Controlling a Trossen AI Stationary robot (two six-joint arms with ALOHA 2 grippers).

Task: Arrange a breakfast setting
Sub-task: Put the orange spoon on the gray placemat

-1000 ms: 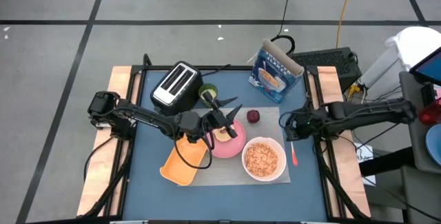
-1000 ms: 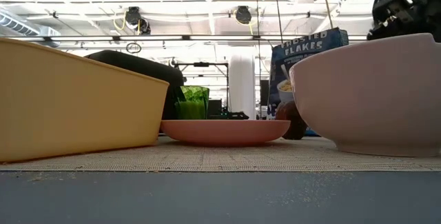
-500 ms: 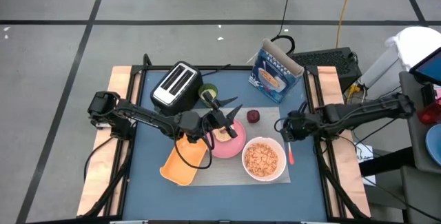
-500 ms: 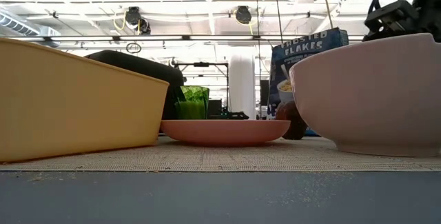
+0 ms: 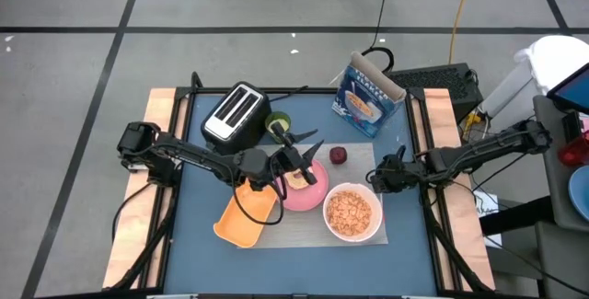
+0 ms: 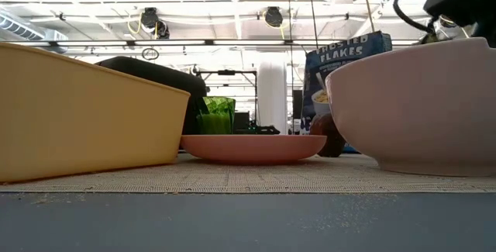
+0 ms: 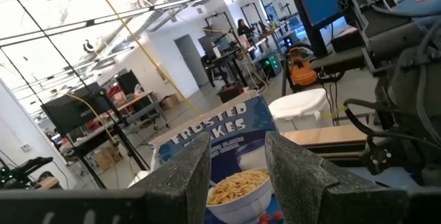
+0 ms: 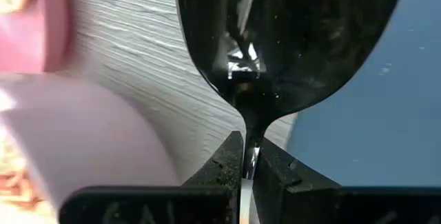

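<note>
Placing the spoon (image 8: 249,52) is judged best done level, beside the white bowl (image 5: 352,212), clear of its rim. Left gripper (image 5: 299,158) is held narrowly parted over the pink plate (image 5: 308,191) (nothing visibly gripped). Right gripper (image 5: 379,178) is clamped on the spoon's handle, just beside the bowl.

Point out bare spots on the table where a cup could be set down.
Bare blue table lies left of the yellow rectangular tray, and between the black-and-silver toaster and blue cereal box. The grey rectangular mat is crowded around the round pink plate and round white bowl.
</note>
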